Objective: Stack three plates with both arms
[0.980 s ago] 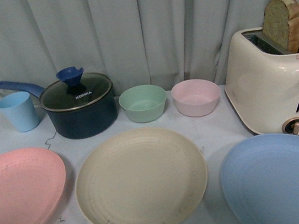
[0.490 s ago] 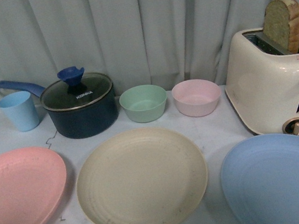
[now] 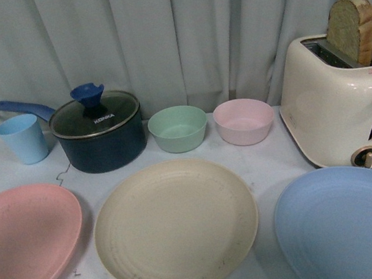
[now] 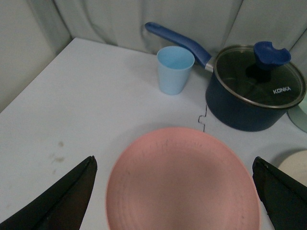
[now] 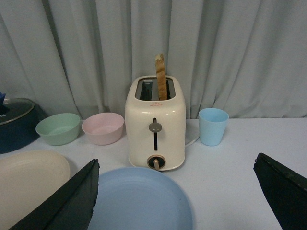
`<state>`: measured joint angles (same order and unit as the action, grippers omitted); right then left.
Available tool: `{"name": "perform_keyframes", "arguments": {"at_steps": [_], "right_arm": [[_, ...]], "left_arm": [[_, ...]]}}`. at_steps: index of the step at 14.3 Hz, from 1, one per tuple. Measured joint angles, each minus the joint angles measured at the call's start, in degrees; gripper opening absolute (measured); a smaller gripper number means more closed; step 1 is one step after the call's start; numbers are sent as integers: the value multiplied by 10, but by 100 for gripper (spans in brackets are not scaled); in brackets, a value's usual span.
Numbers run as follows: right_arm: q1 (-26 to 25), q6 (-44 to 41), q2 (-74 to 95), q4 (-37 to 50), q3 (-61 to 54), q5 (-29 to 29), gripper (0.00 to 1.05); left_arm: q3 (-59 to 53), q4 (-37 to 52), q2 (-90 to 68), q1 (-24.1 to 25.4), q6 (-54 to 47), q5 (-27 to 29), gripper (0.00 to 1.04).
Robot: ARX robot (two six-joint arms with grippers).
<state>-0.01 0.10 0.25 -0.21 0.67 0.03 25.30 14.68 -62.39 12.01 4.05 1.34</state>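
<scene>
Three plates lie side by side along the table's front: a pink plate [image 3: 25, 249] at the left, a cream plate [image 3: 176, 224] in the middle, a light blue plate [image 3: 354, 223] at the right. None overlaps another. Neither arm shows in the front view. My left gripper [image 4: 175, 165] hangs open above the pink plate [image 4: 182, 182], its black fingers [image 4: 67, 196] wide apart on either side. My right gripper [image 5: 177, 165] is open over the light blue plate [image 5: 139, 199], with the cream plate's edge [image 5: 29, 177] off to one side.
Behind the plates stand a light blue cup [image 3: 24, 139], a dark blue lidded pot [image 3: 99, 129] with a long handle, a green bowl [image 3: 178, 128] and a pink bowl [image 3: 244, 121]. A cream toaster [image 3: 341, 107] holding a bread slice sits at the right. Another blue cup [image 5: 213, 126] stands beyond the toaster.
</scene>
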Motion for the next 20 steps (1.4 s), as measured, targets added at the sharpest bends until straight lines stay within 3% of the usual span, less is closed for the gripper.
{"name": "perform_keyframes", "arguments": {"at_steps": [3, 6, 9, 14, 20], "right_arm": [[0, 0, 0, 0, 0, 0, 98], [0, 0, 0, 0, 0, 0, 98], [0, 0, 0, 0, 0, 0, 98], [0, 0, 0, 0, 0, 0, 98], [0, 0, 0, 0, 0, 0, 98]], "left_arm": [[97, 90, -205, 53, -95, -106, 98], [119, 122, -342, 108, -156, -197, 98], [125, 172, -452, 144, -177, -198, 98], [144, 227, -516, 157, -161, -146, 98], [139, 269, -572, 158, -130, -129, 98]]}}
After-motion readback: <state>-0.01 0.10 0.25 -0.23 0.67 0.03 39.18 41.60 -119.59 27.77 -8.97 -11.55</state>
